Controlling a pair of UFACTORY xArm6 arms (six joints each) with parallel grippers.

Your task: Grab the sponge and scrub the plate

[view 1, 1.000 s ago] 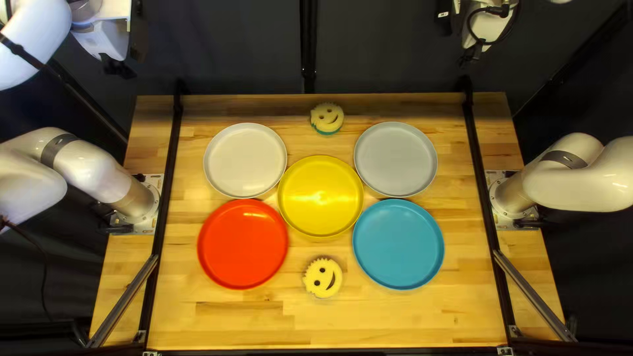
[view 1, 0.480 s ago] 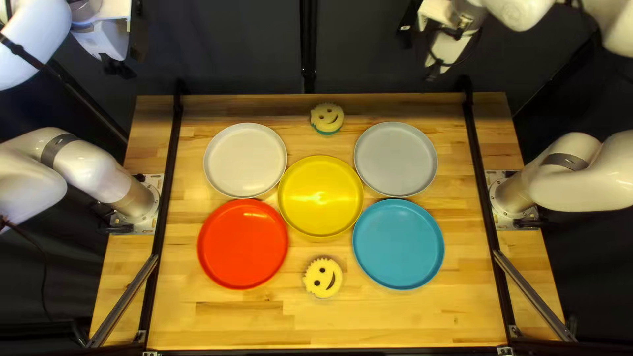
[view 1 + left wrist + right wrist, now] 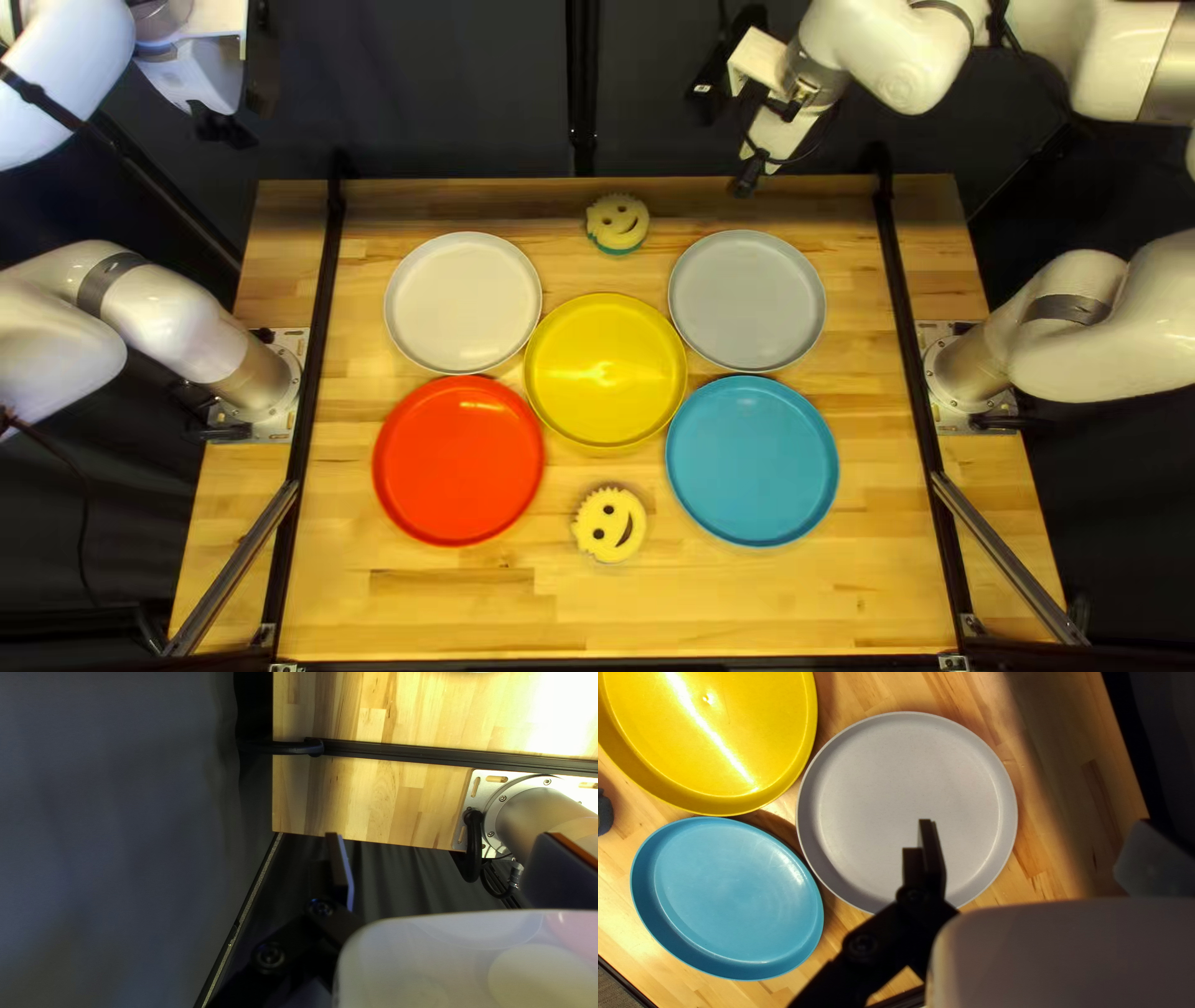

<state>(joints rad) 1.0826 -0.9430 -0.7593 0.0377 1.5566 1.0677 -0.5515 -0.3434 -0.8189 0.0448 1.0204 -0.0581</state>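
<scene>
Fingers wide apart, empty, on our left gripper point(image 3: 445, 852) and right gripper point(image 3: 1038, 837), presumably ready to straddle. Round yellow smiley far sponge point(image 3: 618, 222) and matching near sponge point(image 3: 610, 524) lie on bare wooden surface point(image 3: 772, 600), off the round yellow plate point(image 3: 605, 371), likely leaving us grasping room.

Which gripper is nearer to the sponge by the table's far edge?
Right. In the top left view, the right gripper is raised near the table's far edge, a little right of that sponge; the left gripper hangs much farther off, beyond its far left corner.
</scene>
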